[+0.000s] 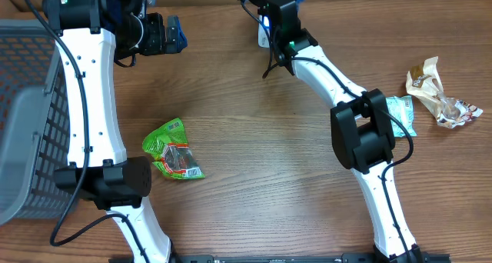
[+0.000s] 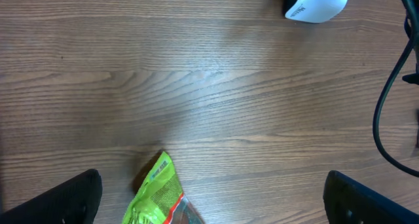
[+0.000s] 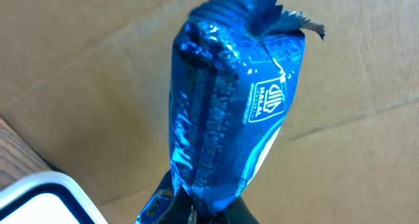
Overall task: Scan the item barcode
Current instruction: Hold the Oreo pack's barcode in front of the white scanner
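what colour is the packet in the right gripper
Shiny blue packet with white print, clearest in the right wrist view.

A brown wood-grain table [image 1: 254, 140] filled the overhead view. A grey mesh basket [image 1: 27, 117] stood at its left edge. A crumpled green snack packet [image 1: 174, 149] lay left of centre. A white scanner [image 2: 316, 2] rested near the far side. On the right lay a crumpled beige wrapper [image 1: 442, 94] and, just beside it, what seemed to be a teal packet [image 1: 403, 113], partly hidden.
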`<state>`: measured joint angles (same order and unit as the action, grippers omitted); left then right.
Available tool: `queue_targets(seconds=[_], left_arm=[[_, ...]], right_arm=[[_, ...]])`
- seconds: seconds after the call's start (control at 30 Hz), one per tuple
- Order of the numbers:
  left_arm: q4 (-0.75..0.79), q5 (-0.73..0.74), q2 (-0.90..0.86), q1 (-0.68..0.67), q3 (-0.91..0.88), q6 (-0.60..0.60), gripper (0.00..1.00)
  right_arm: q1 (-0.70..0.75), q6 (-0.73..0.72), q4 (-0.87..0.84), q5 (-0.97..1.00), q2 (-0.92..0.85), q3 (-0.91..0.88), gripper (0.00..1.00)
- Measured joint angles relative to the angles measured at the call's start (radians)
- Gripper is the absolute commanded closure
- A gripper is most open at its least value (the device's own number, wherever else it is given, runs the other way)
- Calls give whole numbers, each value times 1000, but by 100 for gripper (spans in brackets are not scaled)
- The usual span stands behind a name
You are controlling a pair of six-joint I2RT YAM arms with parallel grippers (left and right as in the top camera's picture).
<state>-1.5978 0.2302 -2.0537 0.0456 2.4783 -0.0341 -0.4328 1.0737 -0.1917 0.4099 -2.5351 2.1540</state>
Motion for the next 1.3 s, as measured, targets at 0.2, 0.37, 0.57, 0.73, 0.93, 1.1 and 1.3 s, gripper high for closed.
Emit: queue_targets(seconds=[0.2, 0.37, 0.57, 0.73, 0.93, 1.1, 1.3], left_arm=[[0, 0, 0, 0, 0, 0, 0], [0, 0, 0, 0, 0, 0, 0], [0, 0, 0, 0, 0, 0, 0], [0, 0, 0, 0, 0, 0, 0], [0, 0, 0, 0, 0, 0, 0], [0, 0, 0, 0, 0, 0, 0], [0, 0, 0, 0, 0, 0, 0]], right_arm=[[-1, 44, -2, -39, 0, 0, 96], [0, 90, 0, -56, 0, 0, 96], [0, 108, 48, -74, 0, 0, 96], [1, 139, 64, -96, -1, 0, 96], [1, 175, 73, -101, -1, 0, 96], [1, 183, 112, -111, -1, 0, 96], [1, 187, 116, -115, -1, 0, 96]])
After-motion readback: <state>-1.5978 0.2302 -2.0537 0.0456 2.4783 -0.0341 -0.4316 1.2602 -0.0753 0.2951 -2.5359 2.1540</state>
